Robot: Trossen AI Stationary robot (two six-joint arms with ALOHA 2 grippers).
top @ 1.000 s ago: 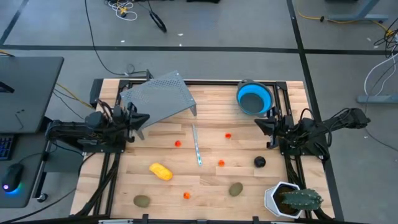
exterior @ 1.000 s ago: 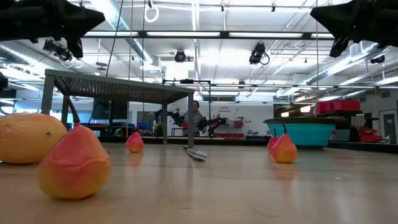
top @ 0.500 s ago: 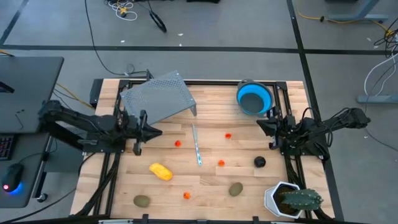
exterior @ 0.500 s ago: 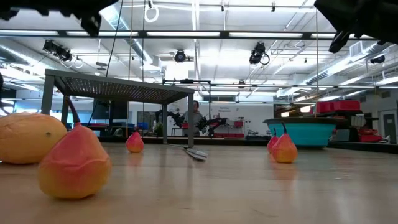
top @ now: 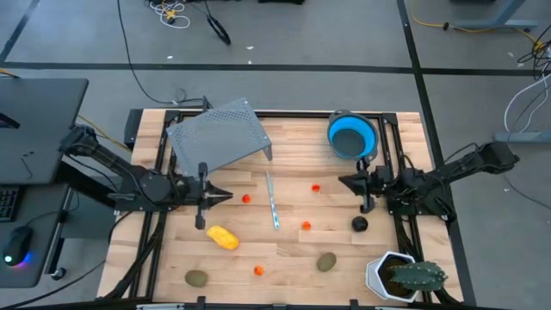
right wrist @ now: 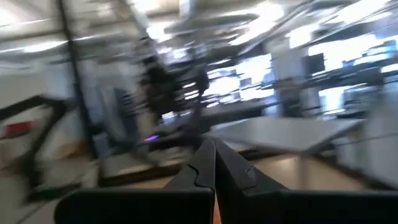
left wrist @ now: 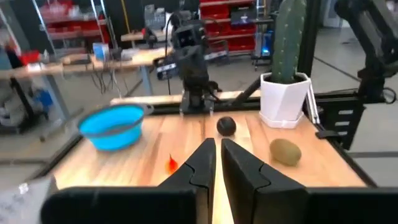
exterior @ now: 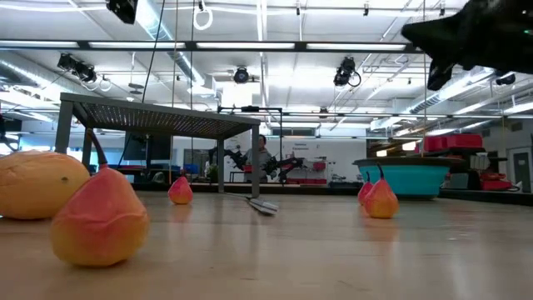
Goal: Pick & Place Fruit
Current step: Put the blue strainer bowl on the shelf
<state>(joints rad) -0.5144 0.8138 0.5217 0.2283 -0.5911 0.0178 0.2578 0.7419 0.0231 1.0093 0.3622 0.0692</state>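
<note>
Reaching out over the wooden table [top: 284, 258] from the left of the overhead frame, the left gripper [top: 222, 196] hangs just above and slightly left of the yellow fruit [top: 222, 237], its fingers all but closed and holding nothing. That fruit lies lower centre-left, its long axis slanting from upper left to lower right, and the left arm looks the nearer one for it. A small orange ball [top: 246, 199] sits just right of the left fingertips.

Opposite, the right gripper [top: 344, 182] is shut and empty, pointing left at centre right; the black ball [top: 359, 225] lies just below it, another orange ball [top: 316, 187] to its left.

Two olive-brown ovals [top: 326, 262] [top: 196, 278] rest near the bottom edge, with an orange ball [top: 259, 270] [top: 306, 226] between. The blue bowl [top: 351, 136] sits upper right.

Room around the yellow fruit looks open; the thin stick [top: 272, 200] lies right of it, the metal rack [top: 217, 138] above.
</note>
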